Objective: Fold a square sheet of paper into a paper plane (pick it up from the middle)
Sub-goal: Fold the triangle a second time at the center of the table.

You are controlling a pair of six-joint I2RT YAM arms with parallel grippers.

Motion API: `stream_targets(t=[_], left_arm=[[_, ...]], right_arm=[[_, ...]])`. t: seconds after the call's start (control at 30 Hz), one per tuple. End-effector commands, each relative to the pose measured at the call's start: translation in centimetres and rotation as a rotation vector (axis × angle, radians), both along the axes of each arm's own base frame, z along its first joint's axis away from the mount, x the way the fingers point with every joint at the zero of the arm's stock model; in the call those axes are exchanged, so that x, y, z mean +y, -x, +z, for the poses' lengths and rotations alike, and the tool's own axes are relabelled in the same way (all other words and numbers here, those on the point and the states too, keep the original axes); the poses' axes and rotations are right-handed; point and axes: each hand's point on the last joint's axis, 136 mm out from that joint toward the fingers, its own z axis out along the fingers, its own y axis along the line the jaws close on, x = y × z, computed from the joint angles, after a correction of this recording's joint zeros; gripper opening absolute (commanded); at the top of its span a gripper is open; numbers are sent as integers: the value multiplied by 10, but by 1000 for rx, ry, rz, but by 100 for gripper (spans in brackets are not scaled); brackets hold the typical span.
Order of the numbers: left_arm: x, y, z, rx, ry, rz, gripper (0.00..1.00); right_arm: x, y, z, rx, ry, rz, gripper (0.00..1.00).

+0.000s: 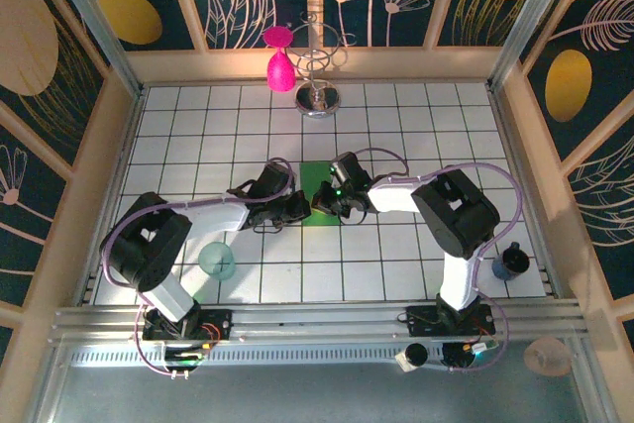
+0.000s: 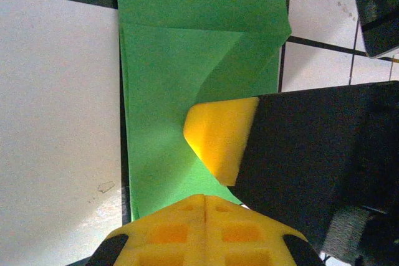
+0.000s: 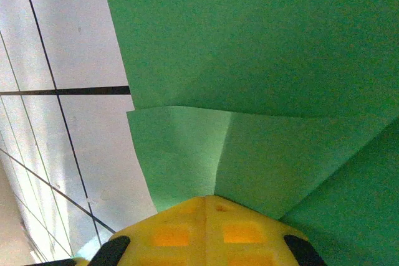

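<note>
**Visitor:** Where does the job stand?

**Me:** Near the middle of the desk (image 1: pixel 198 136) lies the square sheet of paper (image 1: pixel 315 180). It is partly folded, with slanted flaps laid over it, and I judge it no plane yet. My left end effector (image 1: pixel 295 207) and my right end effector (image 1: pixel 335 201) meet over it, close together. Each has its jaws pressed together with paper between them. The tips bear down on the green paper.

**Visitor:** What could spoil it?

**Me:** Three things, I think. My arms are crowded, so a careless move could knock one end effector into the other. The desk is smooth, glossy tile, so a sideways push could slide the whole sheet and skew the crease. One flap corner juts past the sheet's edge and looks slightly raised, so it may spring open if I let go too soon.

**Visitor:** And around you?

**Me:** There are dark walls painted with pale flowers and gold ovals, set in a wooden frame. The desk is white tile with dark lines. At the far edge is a wire stand (image 1: pixel 319 96) with a pink teardrop (image 1: pixel 280 68). A teal cup (image 1: pixel 217 261) sits near my left arm and a dark cup (image 1: pixel 512 263) by my right.
</note>
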Motion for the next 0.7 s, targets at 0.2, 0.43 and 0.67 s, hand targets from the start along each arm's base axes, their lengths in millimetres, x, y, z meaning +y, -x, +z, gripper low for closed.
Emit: stream_targets(t=[0.2,0.43,0.67], left_arm=[[9,3,-23,41,-76,18,0],[25,13,-47,103,-167,37,0],[43,25,-62,150,-243,53,0]], right_arm=[[-2,-1,-4,16,-3,-11,5],[-4,-5,-2,-10,11,-6,5],[-22,-23,-1,-56,34,-30,5]])
